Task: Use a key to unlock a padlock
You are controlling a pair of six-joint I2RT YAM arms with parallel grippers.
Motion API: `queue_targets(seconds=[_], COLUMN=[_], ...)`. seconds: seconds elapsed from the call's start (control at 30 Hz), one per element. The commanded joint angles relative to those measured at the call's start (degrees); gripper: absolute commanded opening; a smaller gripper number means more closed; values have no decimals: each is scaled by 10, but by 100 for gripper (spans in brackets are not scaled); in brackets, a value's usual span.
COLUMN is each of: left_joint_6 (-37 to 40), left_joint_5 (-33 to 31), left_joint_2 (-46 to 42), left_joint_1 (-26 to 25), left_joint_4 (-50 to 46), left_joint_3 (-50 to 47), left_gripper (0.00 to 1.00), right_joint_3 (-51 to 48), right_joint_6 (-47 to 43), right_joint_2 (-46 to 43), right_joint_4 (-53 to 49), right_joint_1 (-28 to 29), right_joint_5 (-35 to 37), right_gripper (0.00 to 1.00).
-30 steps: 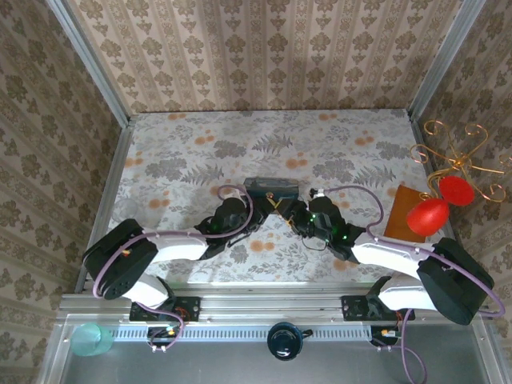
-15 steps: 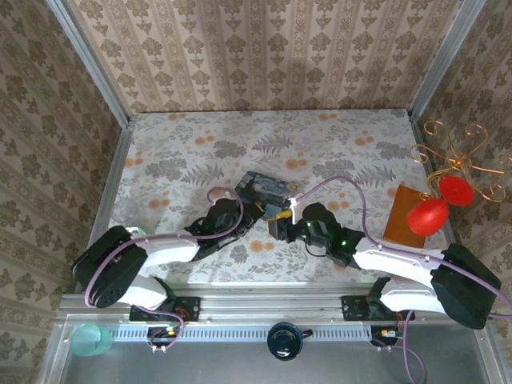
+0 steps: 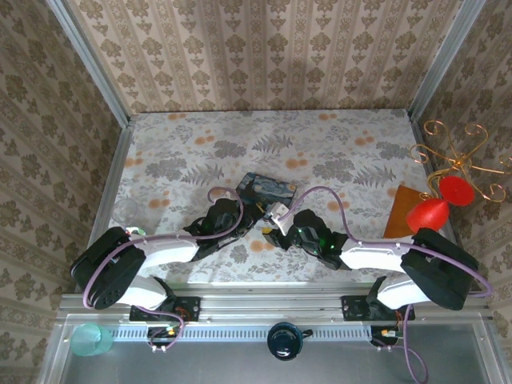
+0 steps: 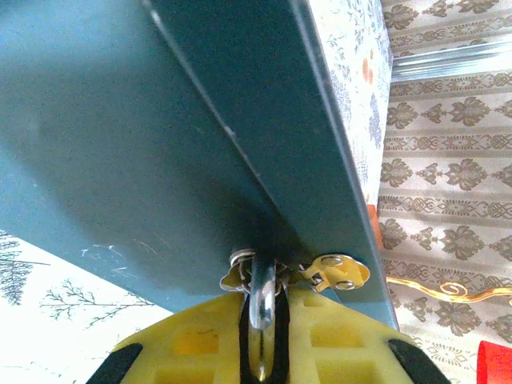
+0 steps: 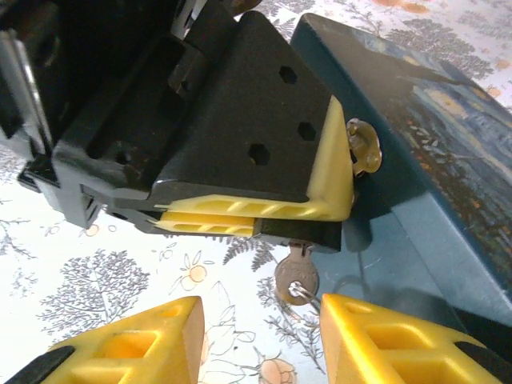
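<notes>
Through the top external camera I am watching both arms crowding the near corner of the blue tin (image 3: 269,186). The left gripper (image 3: 242,214) is pressing in at the tin's front edge, and the right gripper (image 3: 278,227) is sitting just beside it. I am worrying that a careless approach will knock the two heads together or shove the tin.

On the left wrist, the left gripper (image 4: 260,332) is showing its yellow fingers drawn together on the padlock (image 4: 261,296). I am seeing only its bright little shackle, hanging at the tin's hasp (image 4: 336,272). That is thin, rounded metal to be pinching, so I am judging that any twist on the key may spin the lock in the pads instead of turning the cylinder.

On the right wrist, the right gripper (image 5: 260,336) is holding its fingers wide apart with nothing between them. The key (image 5: 296,278) is hanging just above that gap. The padlock (image 5: 308,234) is looking like a tiny blackish block tucked under the left gripper's yellow finger, against the tin. The key appears to be seated in it (I cannot confirm how deep). I am expecting trouble if I close on the small wire ring rather than the bow, or tug the key out.
</notes>
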Motion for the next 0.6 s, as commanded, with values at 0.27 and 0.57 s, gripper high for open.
queue_targets(seconds=[0.27,0.57], left_joint_6=[3,17], left_joint_5=[18,6], left_joint_2=[-5,6], left_joint_1=[-17,-32], left_joint_4=[14,-14], left_joint_3=[27,37], left_gripper=[0,0], right_joint_3=[23,25], right_joint_6=[-41,18], right_joint_2=[72,57], right_joint_4=[67,73], right_joint_1=[8,6], right_joint_5=[89,82], right_gripper=[37,16])
